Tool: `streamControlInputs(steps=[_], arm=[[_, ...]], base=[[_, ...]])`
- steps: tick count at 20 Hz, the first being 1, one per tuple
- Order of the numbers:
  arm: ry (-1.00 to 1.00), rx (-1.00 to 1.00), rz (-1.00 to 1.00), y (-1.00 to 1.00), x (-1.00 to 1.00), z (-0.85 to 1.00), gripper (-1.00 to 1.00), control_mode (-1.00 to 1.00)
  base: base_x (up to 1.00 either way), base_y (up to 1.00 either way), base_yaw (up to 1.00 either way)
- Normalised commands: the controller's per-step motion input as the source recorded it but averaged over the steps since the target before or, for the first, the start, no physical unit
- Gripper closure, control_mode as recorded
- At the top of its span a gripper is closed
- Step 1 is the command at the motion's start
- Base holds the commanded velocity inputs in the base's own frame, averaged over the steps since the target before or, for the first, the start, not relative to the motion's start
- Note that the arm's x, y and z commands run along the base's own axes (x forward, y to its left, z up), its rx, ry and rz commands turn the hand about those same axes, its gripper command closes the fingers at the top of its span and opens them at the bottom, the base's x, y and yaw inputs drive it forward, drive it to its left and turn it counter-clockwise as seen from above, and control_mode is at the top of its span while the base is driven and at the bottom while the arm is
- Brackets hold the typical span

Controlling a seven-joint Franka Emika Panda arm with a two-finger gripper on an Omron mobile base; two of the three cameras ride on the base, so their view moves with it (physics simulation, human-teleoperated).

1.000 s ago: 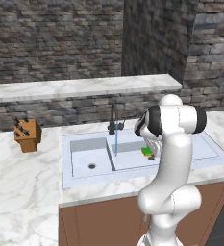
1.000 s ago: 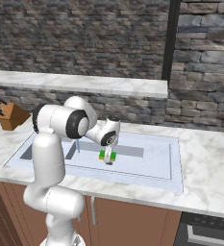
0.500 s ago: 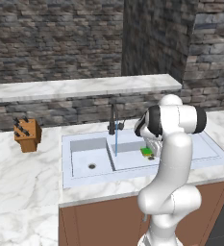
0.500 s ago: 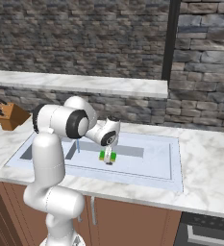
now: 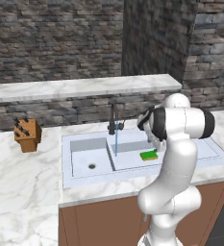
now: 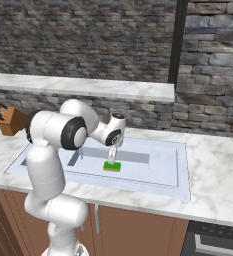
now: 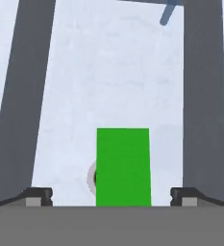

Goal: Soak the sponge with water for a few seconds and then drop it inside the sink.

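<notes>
- Sponge (image 5: 149,155) lies flat on the floor of the right basin of the sink (image 5: 84,178), green side up, partly over the round drain as seen in the hand view (image 7: 122,166).
- Fingers (image 7: 111,198) are spread wide apart, one tip on either side of the sponge and clear of it, so they look released; the gripper (image 6: 111,159) hangs just above the sponge.
- Water (image 5: 116,142) runs in a thin blue stream from the dark faucet (image 5: 113,120), to the left of the sponge and apart from it; the sponge is not under the stream now.
- Judging by how things lie, the drop into the sink looks done; whether the soak happened cannot be told from these pictures. What may be left is lifting the arm away.
- Knife block (image 5: 27,135) stands on the desk (image 5: 22,192) well to the left of the sink, out of the way.
- Raised marble ledge (image 5: 80,88) and stone wall sit behind the sink; nothing stands between the gripper and a move straight up.
</notes>
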Motion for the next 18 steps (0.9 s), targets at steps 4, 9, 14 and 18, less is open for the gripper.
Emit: streamControlInputs(steps=[4, 9, 14, 18], arm=[[0.00, 0.00, -0.03, 0.00, -0.06, 0.83, -1.00, -1.00], [0.00, 0.00, -0.09, 0.00, -0.08, 0.68, -1.00, -1.00], [0.00, 0.00, -0.18, -0.05, -0.16, 0.34, -1.00, -1.00], [-0.01, 0.00, -0.23, -0.06, -0.35, 0.36, -1.00, -1.00]], base=[[0.00, 0.00, 0.00], [0.00, 0.00, 0.00], [0.00, 0.00, 0.00], [0.00, 0.00, 0.00]])
